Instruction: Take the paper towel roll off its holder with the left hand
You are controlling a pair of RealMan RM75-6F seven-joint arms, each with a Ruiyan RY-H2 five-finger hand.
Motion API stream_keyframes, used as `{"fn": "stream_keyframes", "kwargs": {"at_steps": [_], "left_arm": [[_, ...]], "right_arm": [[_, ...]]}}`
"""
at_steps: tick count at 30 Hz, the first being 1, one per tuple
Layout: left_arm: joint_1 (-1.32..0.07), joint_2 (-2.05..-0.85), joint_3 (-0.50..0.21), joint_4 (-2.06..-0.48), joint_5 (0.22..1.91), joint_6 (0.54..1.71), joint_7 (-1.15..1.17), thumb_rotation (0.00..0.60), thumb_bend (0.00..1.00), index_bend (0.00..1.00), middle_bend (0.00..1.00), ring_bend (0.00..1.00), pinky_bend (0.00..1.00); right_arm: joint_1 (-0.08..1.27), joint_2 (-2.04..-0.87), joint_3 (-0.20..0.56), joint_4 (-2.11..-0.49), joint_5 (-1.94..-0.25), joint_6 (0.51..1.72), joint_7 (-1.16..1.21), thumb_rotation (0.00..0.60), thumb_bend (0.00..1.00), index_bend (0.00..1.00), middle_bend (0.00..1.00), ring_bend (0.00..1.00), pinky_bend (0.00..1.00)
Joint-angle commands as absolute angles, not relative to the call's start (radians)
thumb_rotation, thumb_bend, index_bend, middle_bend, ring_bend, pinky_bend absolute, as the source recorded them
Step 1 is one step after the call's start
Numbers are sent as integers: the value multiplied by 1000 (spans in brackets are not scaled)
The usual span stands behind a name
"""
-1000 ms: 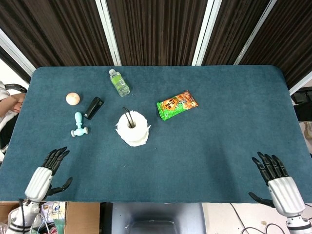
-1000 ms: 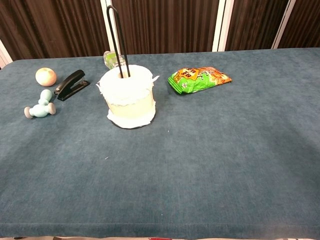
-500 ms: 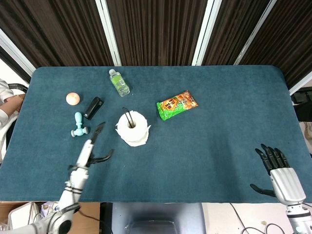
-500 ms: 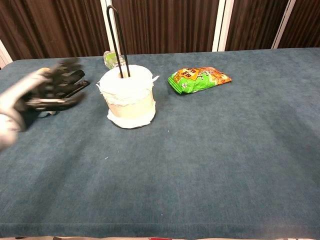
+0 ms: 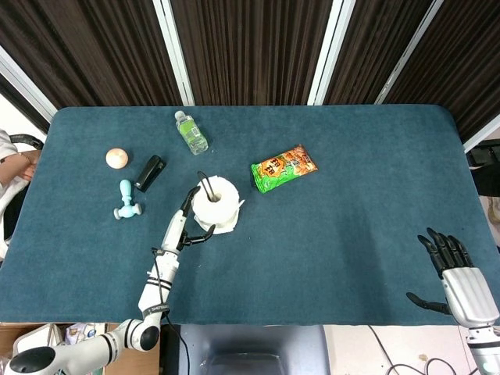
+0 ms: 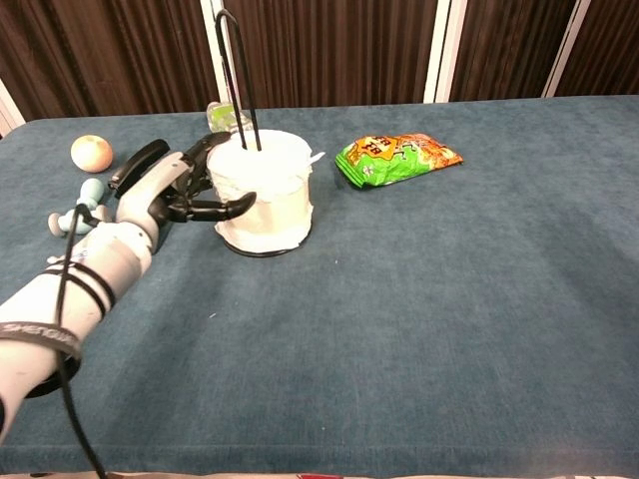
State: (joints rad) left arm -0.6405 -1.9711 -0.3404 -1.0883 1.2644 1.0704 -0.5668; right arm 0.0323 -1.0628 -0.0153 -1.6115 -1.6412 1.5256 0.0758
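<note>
Near the middle of the table [image 5: 351, 258], we see the paper towel roll [image 6: 263, 190] upright on its holder [image 6: 236, 80], with open cloth to its right and front. Our left hand [image 6: 185, 190] has its fingers spread against the roll's left side, touching it. Our right hand [image 5: 457, 273] hovers open off the near right edge.

Table [image 5: 351, 195] w/ snack bag [image 5: 283, 167], bottle [image 5: 191, 132]
</note>
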Motion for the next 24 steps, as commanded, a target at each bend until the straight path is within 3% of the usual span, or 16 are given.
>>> {"fn": "stream_keyframes", "kwargs": {"at_steps": [1,4,6,8,9,11,13,16,20,24], "left_arm": [[-656,-1992,-364,-1078,1245,1071,-551,600,338,0,0,0,0],[-674,-2018,-389,-1044,1217,1079,-489,600,332,0,0,0,18],[-683,-2036,-407,-1024,1190,1081,-451,600,337,0,0,2,83],[-687,-2048,-423,-1019,1166,1084,-429,600,354,0,3,64,181],[-686,-2052,-429,-1021,1157,1085,-425,600,368,25,40,147,256],[-684,-2051,-433,-1033,1148,1092,-408,600,405,144,179,321,418],[-679,-2050,-435,-1049,1143,1101,-397,600,473,370,412,508,608],[-667,-2048,-443,-1085,1149,1139,-398,600,616,623,652,705,796],[-652,-2031,-459,-1161,1173,1215,-376,600,743,777,788,825,909],[-640,-1999,-479,-1274,1205,1295,-331,600,751,801,809,852,937]], "right_arm": [[32,-1057,-16,-1607,-1644,1528,90,600,100,0,0,0,0],[31,-1053,-19,-1604,-1650,1533,102,600,100,0,0,0,0],[29,-1051,-20,-1601,-1655,1541,111,600,100,0,0,0,0],[27,-1049,-20,-1598,-1657,1547,119,600,100,0,0,0,0],[26,-1049,-20,-1597,-1658,1549,122,600,100,0,0,0,0],[25,-1048,-22,-1595,-1662,1553,127,600,100,0,0,0,0],[23,-1048,-24,-1594,-1667,1557,128,600,100,0,0,0,0],[20,-1049,-27,-1591,-1674,1564,127,600,100,0,0,0,0],[18,-1051,-29,-1590,-1680,1570,125,600,100,0,0,0,0],[17,-1052,-32,-1591,-1687,1572,120,600,100,0,0,0,0]]}}
